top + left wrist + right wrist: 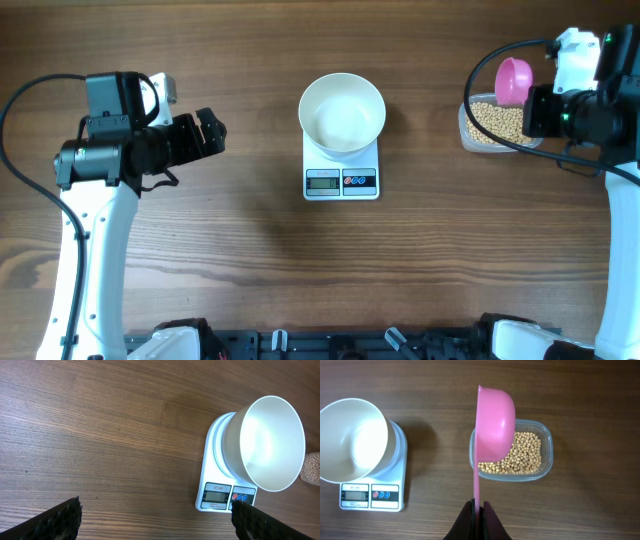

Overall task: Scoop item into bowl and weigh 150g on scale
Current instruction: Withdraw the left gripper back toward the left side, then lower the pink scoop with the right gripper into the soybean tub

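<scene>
Clamped tight between my right gripper (479, 510) fingers is the thin handle of the pink scoop (495, 420). Its cup hangs on edge over the left part of the clear tub (546, 455), and I see no soybeans (520, 455) in it. They lie loose in the tub, at the right of the table. The white bowl (342, 112) sits on the scale (341, 182) at the centre and looks empty; the display is too small for me to read.

To do this step well, I judge I should roll the cup mouth-down into the deep part of the pile, dig, then level it before lifting, so nothing rolls off on the way to the bowl. Pouring should be slow, in small tips.

My left gripper (205, 133) stands wide open and empty, well to the left of the scale.

Underneath is a flat, dark wood-grain table (300, 270), smooth enough that spilled beans would scatter. Nothing of the room beyond it shows.
</scene>
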You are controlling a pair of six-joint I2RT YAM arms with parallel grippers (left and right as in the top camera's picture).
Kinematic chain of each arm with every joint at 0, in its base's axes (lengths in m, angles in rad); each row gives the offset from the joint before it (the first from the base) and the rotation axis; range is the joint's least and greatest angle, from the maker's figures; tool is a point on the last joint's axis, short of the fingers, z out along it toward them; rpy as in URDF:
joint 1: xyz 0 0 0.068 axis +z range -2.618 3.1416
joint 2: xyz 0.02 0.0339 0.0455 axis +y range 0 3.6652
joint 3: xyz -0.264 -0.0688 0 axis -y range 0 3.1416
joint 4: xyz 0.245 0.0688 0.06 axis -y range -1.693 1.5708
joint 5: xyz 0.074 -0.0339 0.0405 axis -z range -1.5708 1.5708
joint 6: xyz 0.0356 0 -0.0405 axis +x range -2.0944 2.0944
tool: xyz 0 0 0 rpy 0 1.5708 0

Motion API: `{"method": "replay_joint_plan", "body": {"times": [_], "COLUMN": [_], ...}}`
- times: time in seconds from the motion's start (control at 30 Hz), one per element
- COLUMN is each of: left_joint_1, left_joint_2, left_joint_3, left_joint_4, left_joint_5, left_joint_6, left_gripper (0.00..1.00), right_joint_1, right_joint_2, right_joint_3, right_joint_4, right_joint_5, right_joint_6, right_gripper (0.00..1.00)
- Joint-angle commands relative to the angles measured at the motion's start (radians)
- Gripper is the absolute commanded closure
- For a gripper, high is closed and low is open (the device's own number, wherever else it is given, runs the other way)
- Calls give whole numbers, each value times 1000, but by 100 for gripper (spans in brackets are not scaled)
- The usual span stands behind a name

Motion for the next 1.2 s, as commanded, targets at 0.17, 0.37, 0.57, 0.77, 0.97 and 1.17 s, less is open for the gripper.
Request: {"method": "replay_joint_plan", "body": {"times": [0.17, 0.37, 0.57, 0.77, 0.97, 1.17], "left_joint_1": [-3, -3, -3, -3, -3, -3], "left_joint_2": [-2, -2, -2, -2, -2, -2], "left_joint_3": [19, 19, 19, 19, 19, 19], "left_joint_4": [-1, -1, -1, -1, -1, -13], "left_joint_5": [16, 16, 16, 16, 16, 18], "left_joint_6": [23, 23, 23, 23, 23, 11], "left_gripper": [0, 0, 0, 0, 0, 0], "right_joint_1": [-4, -4, -4, -4, -4, -4], "right_joint_2": [5, 5, 5, 12, 13, 13], "right_joint_3": [15, 15, 15, 15, 15, 15], "right_joint_4": [39, 60, 137, 167, 95, 55], "right_joint_5": [23, 89, 89, 85, 106, 56], "right_joint_6": [34, 32, 36, 126, 114, 101], "right_gripper": [96, 96, 96, 96, 96, 96]}}
